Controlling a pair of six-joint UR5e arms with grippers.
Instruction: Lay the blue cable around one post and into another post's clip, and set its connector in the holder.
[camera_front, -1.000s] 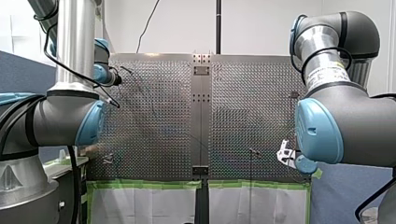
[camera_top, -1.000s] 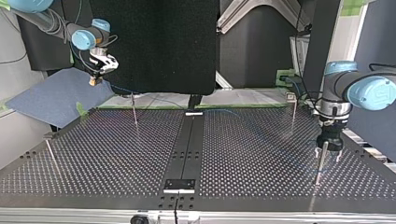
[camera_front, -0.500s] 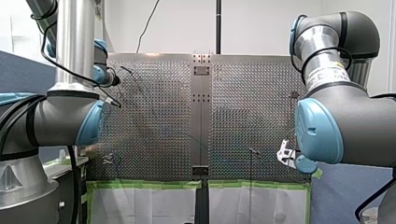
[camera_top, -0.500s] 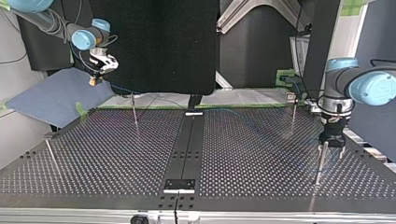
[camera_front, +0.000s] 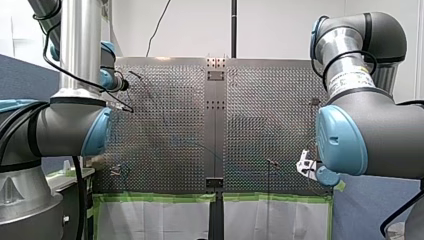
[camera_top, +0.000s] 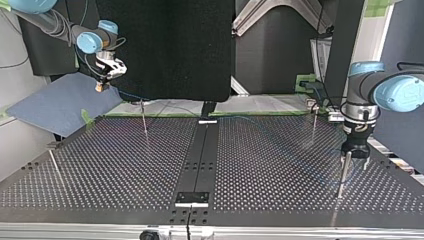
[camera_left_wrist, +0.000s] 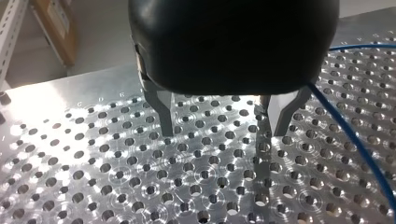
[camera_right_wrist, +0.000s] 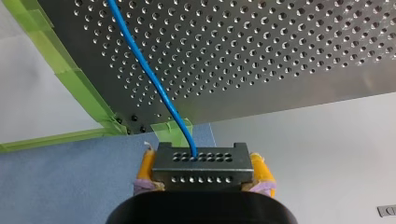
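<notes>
Since my right gripper (camera_right_wrist: 201, 161) is clamped on the connector (camera_right_wrist: 201, 176), with its yellow pads pressed to the block's two short sides and the cable end facing away from the wrist, the blue cable (camera_right_wrist: 149, 79) leaves the block straight. From there it runs out over the table (camera_right_wrist: 280, 56) without a kink. The grip sits off the table's edge, above the blue mat (camera_top: 50, 107). I judge that this lets me steer the whole line from its end.

My left gripper (camera_left_wrist: 224, 123) hangs low over the table with its metal fingers spread wide. They have hold of nothing; a thin post (camera_left_wrist: 263, 154) stands between them, close inside one finger. The cable passes just outside that same finger and apart from it, so it lies beside the post and is not yet round it. I read the open fingers as placed to catch or guide the line at that post.

Other posts (camera_top: 143, 117) stand well apart across the table. I cannot tell which one carries the clip, or where the holder is.
</notes>
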